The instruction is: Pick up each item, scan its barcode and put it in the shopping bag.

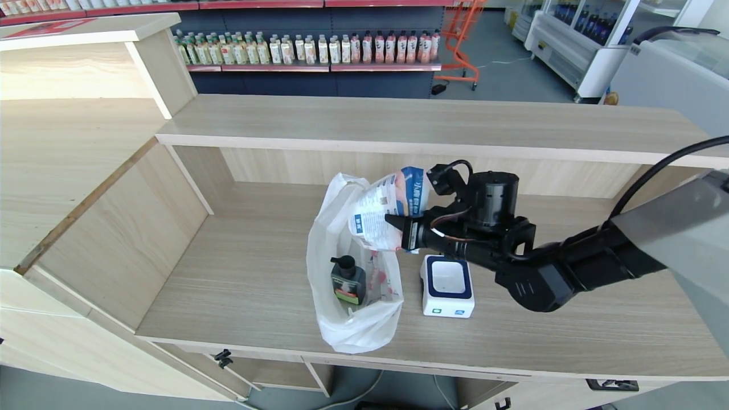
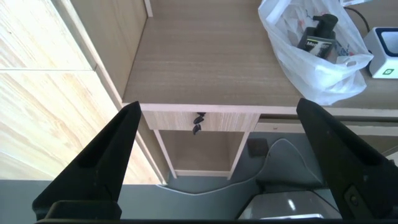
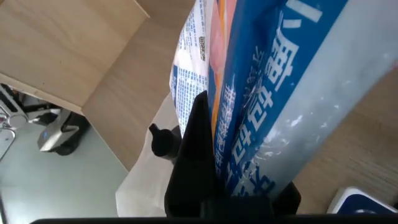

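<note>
Your right gripper (image 1: 398, 228) is pinching a blue, white and orange snack packet (image 1: 380, 206) by its right edge. The fingers are pressed together on the packet, and the right wrist view shows one dark finger flat against its printed face. The packet hangs tilted in the air, over the far part of the mouth of the white plastic shopping bag (image 1: 342, 333). The bag lies on the wooden counter (image 1: 250, 285) with its mouth open upward. A dark pump bottle (image 1: 348, 280) is already inside it, toward the near side. The white barcode scanner (image 1: 447, 286) stands just beside the bag on the right, below your right wrist.

The packet is over the bag and not over the scanner, so I judge that the step in hand is the putting in.

For the next move, lower the packet into the mouth on the far side of the bottle. Release it only when its lower end is past the rim, because the rim is soft and nothing holds it open.

Your left gripper (image 2: 217, 124) is spread wide and empty, raised in front of the counter's near edge, well to the left of the bag.
</note>
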`<state>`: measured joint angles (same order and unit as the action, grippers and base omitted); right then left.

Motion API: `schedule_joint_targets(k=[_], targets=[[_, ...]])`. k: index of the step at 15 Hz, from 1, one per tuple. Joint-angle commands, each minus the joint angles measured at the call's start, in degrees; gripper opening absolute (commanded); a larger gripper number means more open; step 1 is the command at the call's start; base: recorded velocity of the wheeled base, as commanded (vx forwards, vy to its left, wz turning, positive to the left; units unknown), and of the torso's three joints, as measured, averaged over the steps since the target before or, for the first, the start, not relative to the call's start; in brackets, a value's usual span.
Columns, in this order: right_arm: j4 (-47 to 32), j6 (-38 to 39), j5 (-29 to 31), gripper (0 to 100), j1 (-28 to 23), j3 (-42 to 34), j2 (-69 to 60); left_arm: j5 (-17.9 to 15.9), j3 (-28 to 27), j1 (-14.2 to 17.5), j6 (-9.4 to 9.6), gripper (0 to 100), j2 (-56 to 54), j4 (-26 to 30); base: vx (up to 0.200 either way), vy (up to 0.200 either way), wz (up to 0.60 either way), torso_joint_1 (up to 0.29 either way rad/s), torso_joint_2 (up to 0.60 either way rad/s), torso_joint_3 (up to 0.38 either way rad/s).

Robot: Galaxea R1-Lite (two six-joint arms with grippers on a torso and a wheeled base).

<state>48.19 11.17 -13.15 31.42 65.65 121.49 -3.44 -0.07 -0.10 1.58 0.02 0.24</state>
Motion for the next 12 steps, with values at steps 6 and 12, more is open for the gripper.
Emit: schedule_joint_targets(k=[6, 12], targets=[[0.2, -9.8, 0.0, 0, -0.2, 1.7, 8.6, 0.0, 0.0, 0.0, 0.09, 100, 0.0, 0.0, 0.000, 0.000, 0.00, 0.000, 0.00, 0.000], [0.6, -9.8, -0.2, 0, -0.1, 4.2, 10.5, 0.0, 0.0, 0.0, 0.00, 100, 0.1, 0.0, 0.000, 0.000, 0.00, 0.000, 0.00, 0.000]])
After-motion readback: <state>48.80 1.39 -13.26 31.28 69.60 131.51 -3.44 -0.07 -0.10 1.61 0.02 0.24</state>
